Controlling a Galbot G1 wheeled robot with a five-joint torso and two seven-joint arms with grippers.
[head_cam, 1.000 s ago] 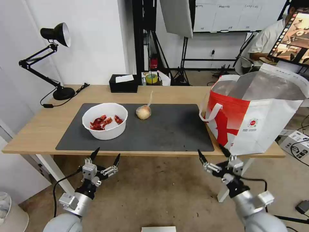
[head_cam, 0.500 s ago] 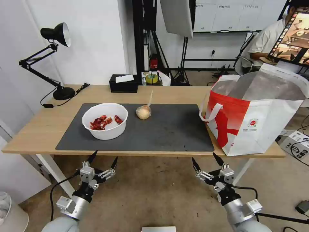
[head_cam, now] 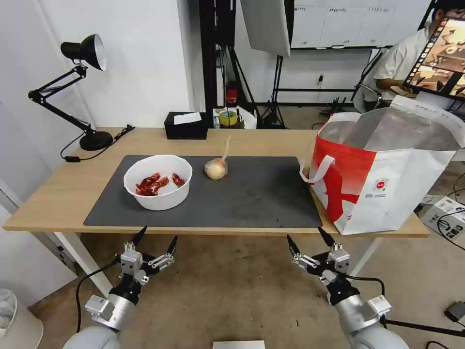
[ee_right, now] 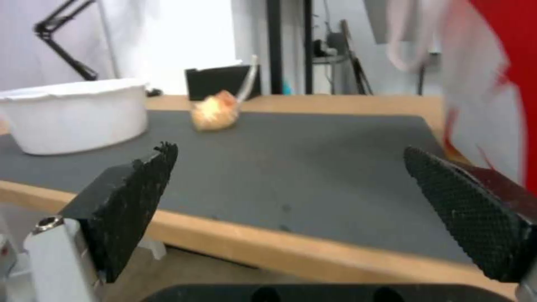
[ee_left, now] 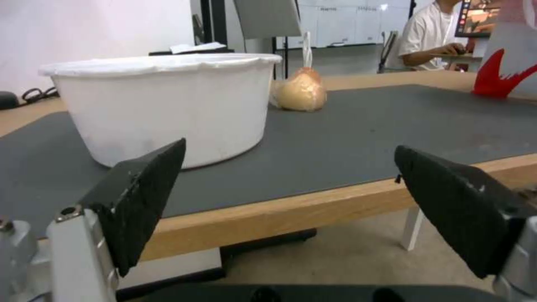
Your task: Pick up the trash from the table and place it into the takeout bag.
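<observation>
On the dark grey mat [head_cam: 256,194] of the table [head_cam: 58,194] stands a white round bowl [head_cam: 158,182] holding red crayfish shells. To its right lies a small knotted clear bag [head_cam: 216,168]. The takeout bag [head_cam: 387,169], white and red-orange with foil lining, stands open at the table's right end. My left gripper [head_cam: 156,236] hangs open below the front edge, under the bowl [ee_left: 162,105]. My right gripper [head_cam: 307,237] is open too, below the edge near the takeout bag [ee_right: 492,96]. Both wrist views show the knotted bag [ee_left: 301,92] [ee_right: 215,113] across the mat.
A black tissue box [head_cam: 186,125] sits at the table's back edge, a black desk lamp [head_cam: 82,92] at the back left with its cord on the wood. Tripods and stands fill the floor behind. A seated person is far off at the back right.
Both grippers have sunk lower below the table's front edge; the right one also drew left, away from the takeout bag's corner. Bowl, knotted bag and takeout bag have not moved.
</observation>
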